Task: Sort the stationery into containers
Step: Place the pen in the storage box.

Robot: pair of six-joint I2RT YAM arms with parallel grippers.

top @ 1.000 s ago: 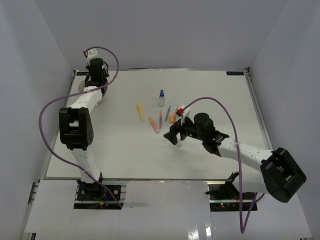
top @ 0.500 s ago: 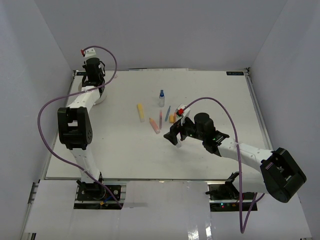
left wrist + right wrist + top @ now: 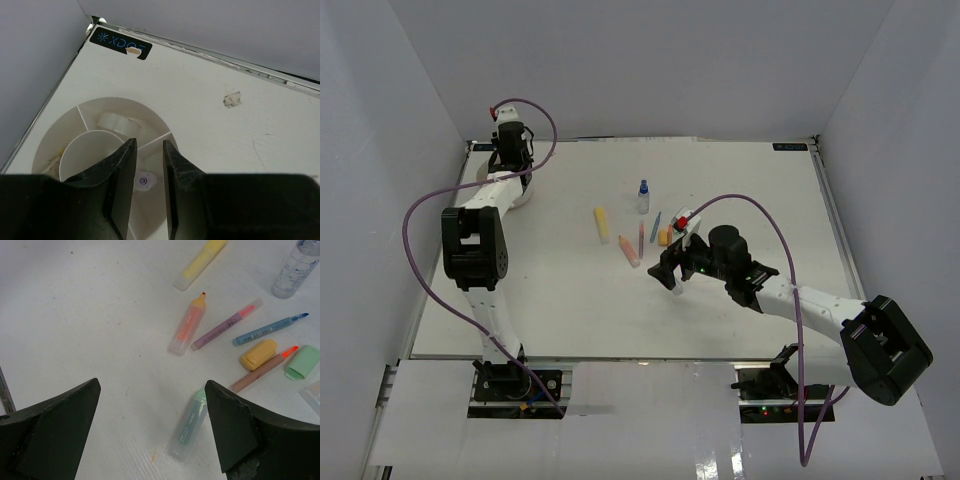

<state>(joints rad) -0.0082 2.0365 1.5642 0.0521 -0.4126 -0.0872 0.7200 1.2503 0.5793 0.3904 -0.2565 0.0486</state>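
Lying between wide-spread right fingers, teal marker, left fingers above tub

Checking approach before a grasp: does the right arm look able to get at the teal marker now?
Probably yes. The right end effector hangs open above the teal marker, which lies flat with nothing on it; the nearest orange-tipped pen lies apart.

The right gripper has its fingers spread wide, with bare table to its left. A teal marker lies between them, nearer the right finger. Beyond it, a pink marker, a purple pen and a yellow block crowd together. The left gripper, fingers narrowly parted, hangs over the tub, which is split by dividers. The side wall is close by.
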